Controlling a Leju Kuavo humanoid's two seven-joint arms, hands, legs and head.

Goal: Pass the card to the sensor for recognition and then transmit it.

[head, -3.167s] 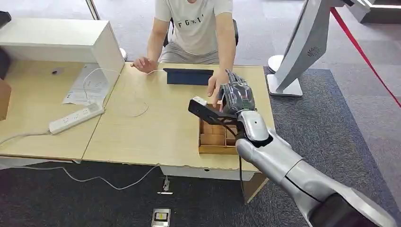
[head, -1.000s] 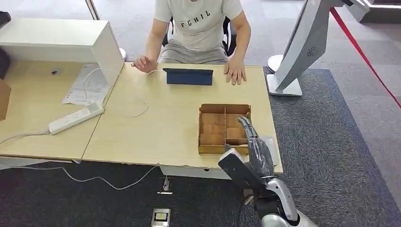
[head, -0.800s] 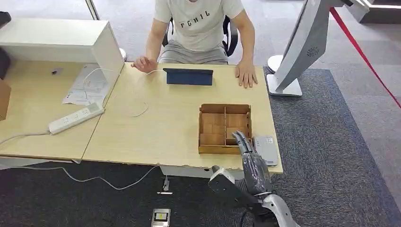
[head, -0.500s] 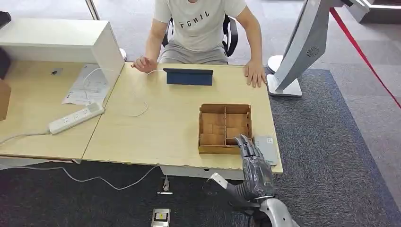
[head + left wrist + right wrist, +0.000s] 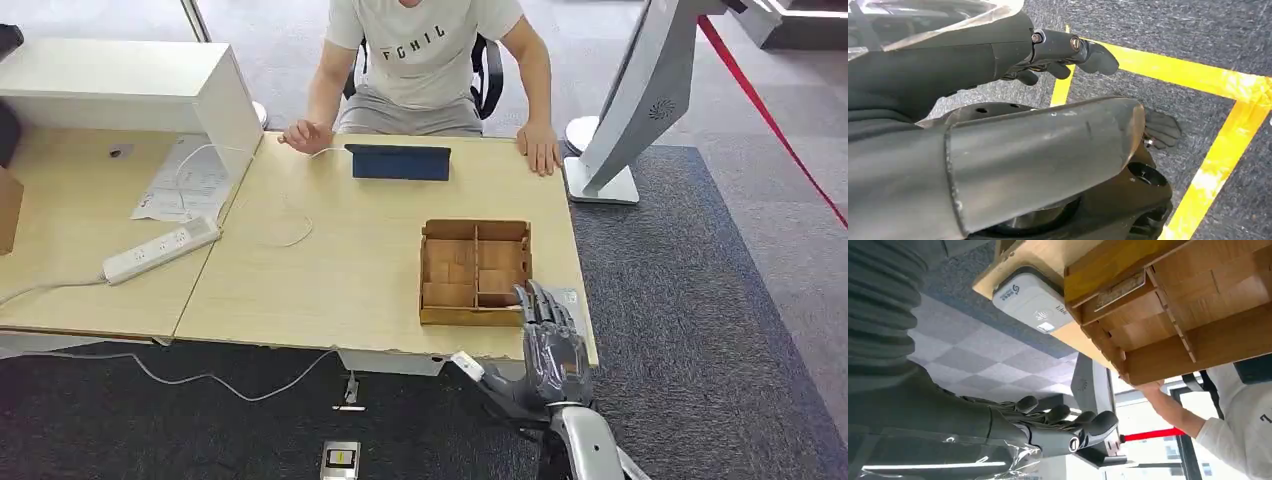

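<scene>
Flat grey card reader [image 5: 570, 303] at the bench's near right corner

The rounded plastic sensor lies just beside the compartmented wooden tray [image 5: 475, 271] on the pale bench [image 5: 330, 270]; I cannot make out the card. The right hand [image 5: 549, 345] holds nothing, dark fingers extended over it; the left hand [image 5: 1068, 47] is open over grey carpet.

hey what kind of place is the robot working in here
Probably an office or reception-style test area: light wooden desks on grey carpet, a person seated behind a tablet, a white card sensor by a wooden divided box.
</scene>
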